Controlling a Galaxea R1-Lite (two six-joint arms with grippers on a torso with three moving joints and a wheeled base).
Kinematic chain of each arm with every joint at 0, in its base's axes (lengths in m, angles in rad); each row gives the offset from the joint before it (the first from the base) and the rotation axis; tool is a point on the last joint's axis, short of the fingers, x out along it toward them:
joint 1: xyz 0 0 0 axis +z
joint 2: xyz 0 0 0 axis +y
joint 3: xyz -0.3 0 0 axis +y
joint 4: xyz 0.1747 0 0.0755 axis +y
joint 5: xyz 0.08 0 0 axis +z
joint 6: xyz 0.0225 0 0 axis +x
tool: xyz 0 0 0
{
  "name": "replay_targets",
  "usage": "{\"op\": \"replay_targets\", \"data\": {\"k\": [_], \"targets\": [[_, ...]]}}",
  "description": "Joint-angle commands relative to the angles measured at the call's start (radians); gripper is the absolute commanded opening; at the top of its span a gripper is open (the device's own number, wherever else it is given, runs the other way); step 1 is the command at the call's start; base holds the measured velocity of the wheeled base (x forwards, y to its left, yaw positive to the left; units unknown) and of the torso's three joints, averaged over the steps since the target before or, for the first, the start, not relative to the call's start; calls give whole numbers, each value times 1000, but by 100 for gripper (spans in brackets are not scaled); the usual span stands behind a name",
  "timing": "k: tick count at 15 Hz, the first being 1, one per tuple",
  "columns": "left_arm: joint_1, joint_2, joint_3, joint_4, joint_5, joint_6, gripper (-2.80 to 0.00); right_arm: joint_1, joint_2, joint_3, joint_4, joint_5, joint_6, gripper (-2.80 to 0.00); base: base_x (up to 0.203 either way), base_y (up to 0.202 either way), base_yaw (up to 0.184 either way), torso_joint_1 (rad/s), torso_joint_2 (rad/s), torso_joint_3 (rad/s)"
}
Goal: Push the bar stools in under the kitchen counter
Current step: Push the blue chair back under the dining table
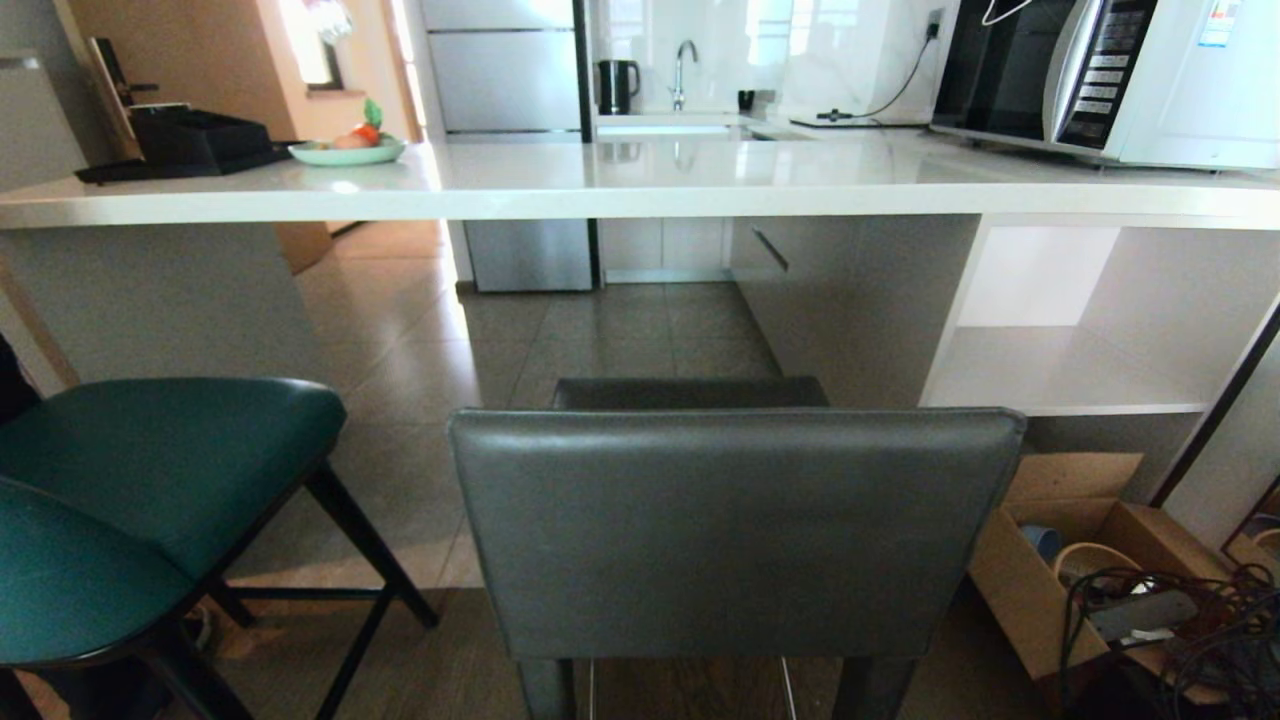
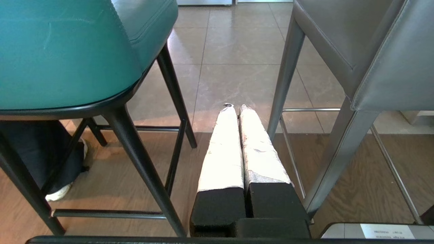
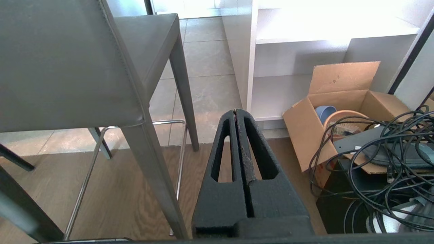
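- While I watch from the head camera, the grey stool (image 1: 735,530) stands square in front of me, its backrest toward me and its seat front short of the surface's (image 1: 640,185) near edge.
- Teal stool (image 1: 140,500) sits to its left, angled, also outside the surface edge.
- Open tiled floor (image 1: 560,340) runs under the slab ahead of both stools; white end panel (image 1: 150,300) at left, shelf unit (image 1: 1060,370) at right.
- Left claw (image 2: 234,107): taped fingers pressed together, holding nothing, low in the gap between the two stools.
- Right claw (image 3: 236,112): closed, empty, just right of the grey stool's rear leg.
- Cardboard box (image 3: 339,112) with tangled cables (image 3: 383,159) crowds the floor on the right.
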State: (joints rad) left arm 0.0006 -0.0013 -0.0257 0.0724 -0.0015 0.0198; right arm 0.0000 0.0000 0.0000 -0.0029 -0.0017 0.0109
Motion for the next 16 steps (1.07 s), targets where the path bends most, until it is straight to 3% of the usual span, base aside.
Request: {"op": "replay_targets", "data": {"k": [1,16], "targets": [[1,1,0,1,0,0,-280,0,2,3,-3,0,0,-280,0,0,0,0,0,0],[1,1,0,3,0,0,-280,0,2,5,-3,0,0,-280,0,0,0,0,0,0]]}}
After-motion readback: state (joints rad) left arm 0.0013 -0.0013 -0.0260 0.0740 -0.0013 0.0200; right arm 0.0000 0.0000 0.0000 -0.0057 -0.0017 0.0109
